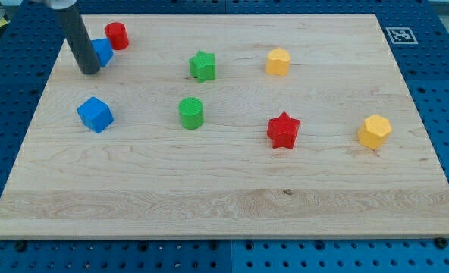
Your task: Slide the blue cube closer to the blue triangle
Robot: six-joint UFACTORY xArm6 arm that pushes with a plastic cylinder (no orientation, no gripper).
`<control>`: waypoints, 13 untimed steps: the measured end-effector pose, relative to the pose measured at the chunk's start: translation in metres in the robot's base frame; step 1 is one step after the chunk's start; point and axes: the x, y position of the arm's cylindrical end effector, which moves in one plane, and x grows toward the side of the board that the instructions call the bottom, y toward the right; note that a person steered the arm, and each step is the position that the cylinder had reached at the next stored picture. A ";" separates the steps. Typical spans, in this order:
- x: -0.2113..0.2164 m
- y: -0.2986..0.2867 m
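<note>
The blue cube (95, 114) lies on the wooden board at the view's left. The blue triangle (102, 51) lies above it near the view's top left, partly hidden behind my rod. My tip (89, 71) rests on the board at the triangle's left side, touching or nearly touching it, and well above the blue cube.
A red cylinder (117, 36) sits just right of the blue triangle. A green star (202, 66), a green cylinder (191, 113), a red star (284, 130) and two yellow blocks (277, 61) (374, 131) are spread to the right. The wooden board (209, 205) sits on a blue pegboard.
</note>
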 end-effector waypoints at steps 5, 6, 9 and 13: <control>0.065 -0.051; 0.117 -0.061; 0.103 0.026; 0.071 0.090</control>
